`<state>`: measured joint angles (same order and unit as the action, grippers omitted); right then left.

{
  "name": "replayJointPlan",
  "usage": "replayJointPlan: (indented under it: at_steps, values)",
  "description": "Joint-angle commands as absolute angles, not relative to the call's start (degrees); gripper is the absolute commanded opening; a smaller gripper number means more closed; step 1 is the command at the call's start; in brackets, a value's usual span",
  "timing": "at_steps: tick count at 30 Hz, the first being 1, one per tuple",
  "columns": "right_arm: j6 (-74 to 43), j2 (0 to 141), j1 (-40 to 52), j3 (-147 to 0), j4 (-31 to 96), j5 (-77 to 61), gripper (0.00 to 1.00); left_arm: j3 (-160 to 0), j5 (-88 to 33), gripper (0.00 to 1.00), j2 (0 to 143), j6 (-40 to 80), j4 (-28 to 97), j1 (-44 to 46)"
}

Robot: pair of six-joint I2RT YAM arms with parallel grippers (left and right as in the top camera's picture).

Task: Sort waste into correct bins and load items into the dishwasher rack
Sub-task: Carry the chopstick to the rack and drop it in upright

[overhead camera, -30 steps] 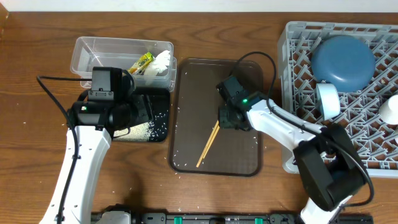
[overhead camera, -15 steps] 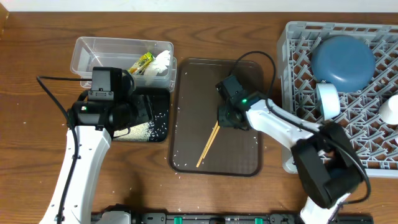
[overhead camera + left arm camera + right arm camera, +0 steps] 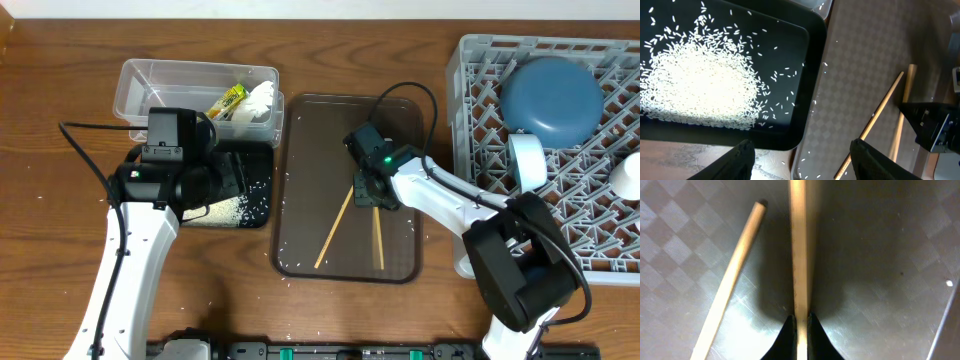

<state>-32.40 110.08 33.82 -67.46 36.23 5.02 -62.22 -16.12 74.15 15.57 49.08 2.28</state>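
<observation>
Brown tray [image 3: 305,150]: chopstick [image 3: 799,255] inside R gripper [image 3: 800,321]

Overhead view: bright, even light with soft, short shadows, sharp throughout. Left wrist view: rice heap [image 3: 700,82] burns out white; left hand [image 3: 802,157] dark and blurred. Right wrist view: dimmer, patchy sheen on brown tray [image 3: 890,255], chopstick [image 3: 799,255] slightly soft.
</observation>
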Motion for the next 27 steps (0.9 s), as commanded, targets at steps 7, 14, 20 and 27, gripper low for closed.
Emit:
replayJointPlan:
  at_steps: [7,14,20,27]
  values:
    - [-25.71,108.22,27.29,-66.43,38.63,1.98,0.01,-61.71,-15.53,0.64,74.48,15.05,49.25,2.22]
    - [-12.60,96.88,19.77,-68.75,42.87,-3.38,0.01,-61.71,-15.53,0.64,74.48,15.05,49.23,2.20]
    - [-4.75,88.29,10.35,-70.46,46.13,-3.25,0.01,-61.73,-15.53,0.64,74.48,15.05,49.23,2.22]
    - [-1.04,89.38,2.15,-70.43,48.95,0.21,0.01,-61.71,-15.53,0.64,74.48,15.05,49.30,2.22]
